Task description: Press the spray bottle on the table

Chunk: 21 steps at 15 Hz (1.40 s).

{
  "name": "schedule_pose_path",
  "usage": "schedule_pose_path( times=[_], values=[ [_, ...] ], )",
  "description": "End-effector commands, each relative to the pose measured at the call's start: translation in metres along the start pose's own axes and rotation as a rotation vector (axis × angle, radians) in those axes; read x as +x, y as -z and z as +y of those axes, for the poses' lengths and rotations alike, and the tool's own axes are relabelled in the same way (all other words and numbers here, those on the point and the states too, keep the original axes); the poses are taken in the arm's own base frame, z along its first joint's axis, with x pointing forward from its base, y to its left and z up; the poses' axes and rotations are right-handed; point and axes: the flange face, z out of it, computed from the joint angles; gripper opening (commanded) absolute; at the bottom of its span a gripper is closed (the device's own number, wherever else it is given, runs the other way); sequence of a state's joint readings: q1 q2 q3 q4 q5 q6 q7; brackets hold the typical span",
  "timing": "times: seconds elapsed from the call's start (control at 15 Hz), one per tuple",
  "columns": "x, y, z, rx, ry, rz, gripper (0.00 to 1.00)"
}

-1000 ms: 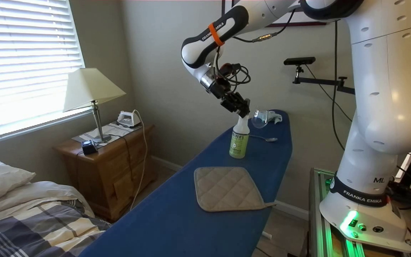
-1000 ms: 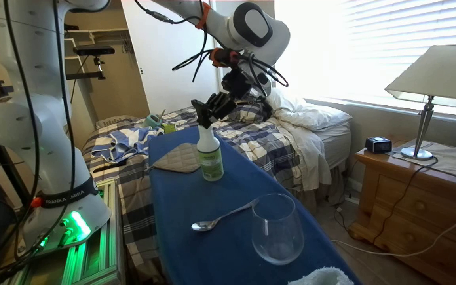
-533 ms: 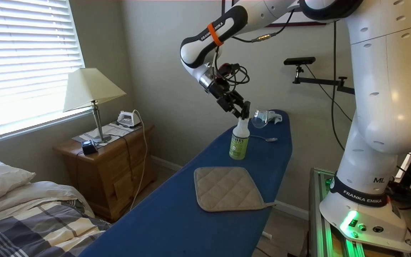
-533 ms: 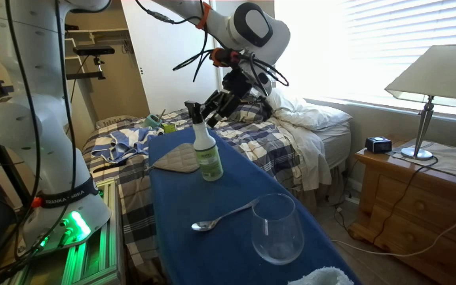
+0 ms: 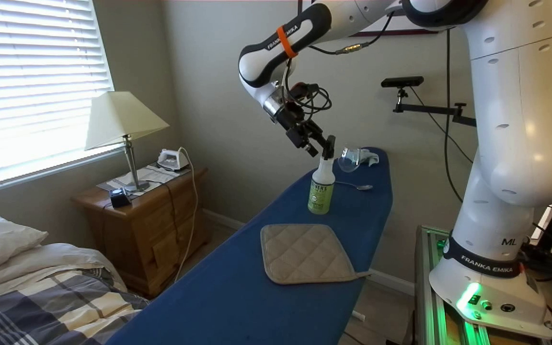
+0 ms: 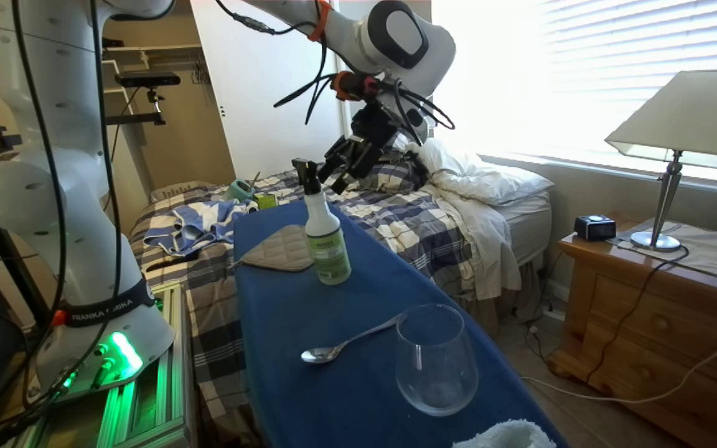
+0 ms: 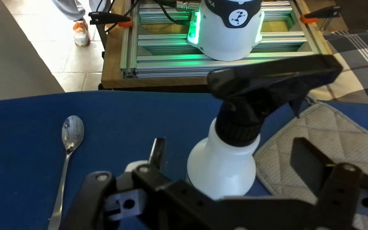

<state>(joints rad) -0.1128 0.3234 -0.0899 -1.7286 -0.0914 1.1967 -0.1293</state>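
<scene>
Over the blue ironing board (image 6: 277, 311), your arm (image 6: 389, 40) slopes downward, pincer (image 6: 331, 182) spread wide, just beside the top of the spray bottle (image 6: 328, 252).

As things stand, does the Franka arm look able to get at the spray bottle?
Likely yes: the gripper hangs open beside the spray bottle, and no object shows between them in the wrist view.

My claw (image 7: 229, 155) is black, the spray bottle (image 6: 323, 227) white and green with a black top (image 6: 307, 177), the ironing board (image 5: 237, 287) blue, the pad (image 5: 307, 254) diamond-patterned tan.
</scene>
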Motion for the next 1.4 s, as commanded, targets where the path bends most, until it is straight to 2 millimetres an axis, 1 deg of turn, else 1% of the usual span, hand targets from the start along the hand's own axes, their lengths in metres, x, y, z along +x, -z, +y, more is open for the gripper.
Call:
schedule_pose_path(
  times=[0.0, 0.2, 0.33, 0.47, 0.67, 0.73, 0.93, 1.2, 1.33],
  values=[
    [-0.003, 0.022, -0.019, 0.040, 0.046, 0.064, 1.00],
    [-0.007, 0.046, -0.042, 0.058, 0.103, 0.157, 1.00],
    [-0.014, 0.062, -0.058, 0.048, 0.147, 0.212, 1.00],
    [-0.027, 0.079, -0.073, 0.018, 0.205, 0.262, 1.00],
    [-0.058, 0.105, -0.094, -0.053, 0.303, 0.342, 1.00],
    [-0.073, 0.112, -0.098, -0.073, 0.333, 0.374, 1.00],
    [-0.114, 0.129, -0.102, -0.131, 0.395, 0.457, 1.00],
    [-0.165, 0.149, -0.088, -0.173, 0.400, 0.613, 1.00],
    [-0.186, 0.154, -0.078, -0.171, 0.373, 0.689, 1.00]
  ],
)
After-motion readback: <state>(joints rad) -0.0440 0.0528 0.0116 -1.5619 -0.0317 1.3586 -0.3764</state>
